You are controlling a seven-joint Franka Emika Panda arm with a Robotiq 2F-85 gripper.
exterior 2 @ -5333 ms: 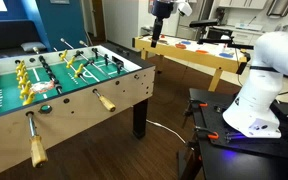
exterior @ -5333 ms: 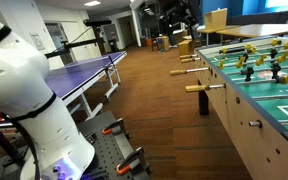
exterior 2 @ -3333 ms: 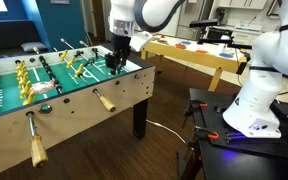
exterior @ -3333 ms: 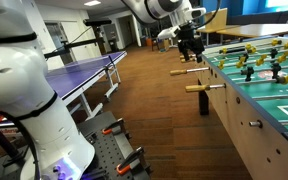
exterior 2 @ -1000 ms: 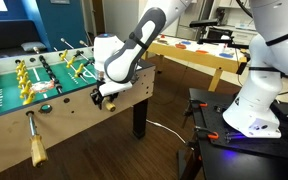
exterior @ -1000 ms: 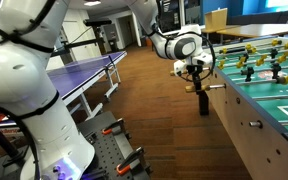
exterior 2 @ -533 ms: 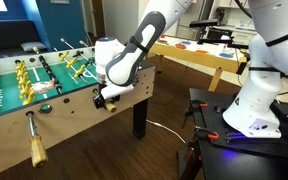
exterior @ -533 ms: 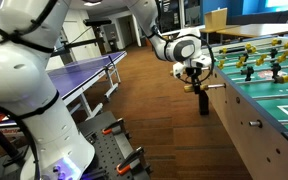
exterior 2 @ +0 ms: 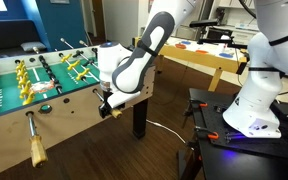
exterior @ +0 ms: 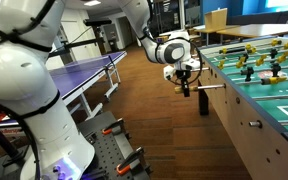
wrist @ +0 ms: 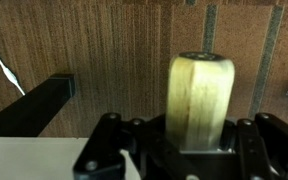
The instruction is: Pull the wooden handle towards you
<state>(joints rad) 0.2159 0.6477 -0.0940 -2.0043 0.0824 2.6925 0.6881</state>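
The wooden handle [exterior: 184,89] [exterior 2: 108,109] sticks out from the side of the foosball table [exterior: 267,118] [exterior 2: 69,112] on its steel rod [exterior: 212,86]. My gripper [exterior: 184,82] [exterior 2: 110,104] is shut on this handle in both exterior views, a short way out from the table's side. The wrist view shows the pale wooden handle [wrist: 199,100] pointing up the picture, its end face towards the camera, with the gripper [wrist: 187,150] and its black fingers [wrist: 109,152] pressed against both of its sides. Below it lies the wood-plank floor.
A second wooden handle [exterior 2: 34,150] juts from the same table side. The table's black leg [exterior: 204,104] [exterior 2: 139,120] stands close under the gripper. A ping-pong table [exterior: 84,75] and the white robot base [exterior: 34,110] [exterior 2: 254,100] flank the open floor. A low wooden table [exterior 2: 206,56] stands behind.
The jaws closed onto the wooden handle. Gripper and handle then moved outward from the foosball table's side, drawing more of the rod out.
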